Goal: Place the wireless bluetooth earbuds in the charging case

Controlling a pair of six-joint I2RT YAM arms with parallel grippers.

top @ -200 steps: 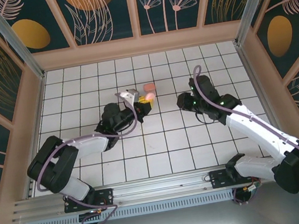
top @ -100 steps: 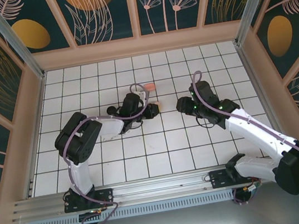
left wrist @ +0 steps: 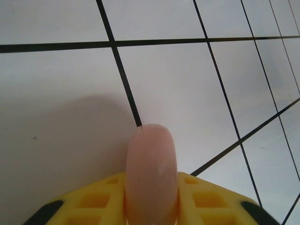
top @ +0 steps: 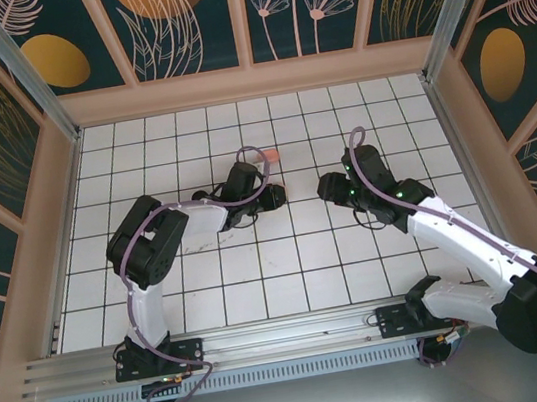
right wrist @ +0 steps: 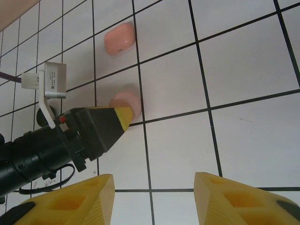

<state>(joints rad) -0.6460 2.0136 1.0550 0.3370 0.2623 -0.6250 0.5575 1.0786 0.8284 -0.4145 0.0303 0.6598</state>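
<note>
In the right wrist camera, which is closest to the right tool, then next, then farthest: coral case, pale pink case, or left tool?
1. Left tool, left of centre, nearest.
2. Pale pink case, at that tool's tip, just beyond.
3. Coral case, farthest, near the top.

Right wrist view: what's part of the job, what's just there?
Job: pale pink rounded piece between the left claw fingers; coral case on the tiles beyond.
Just there: tiled table; white bracket on the left arm.
</note>
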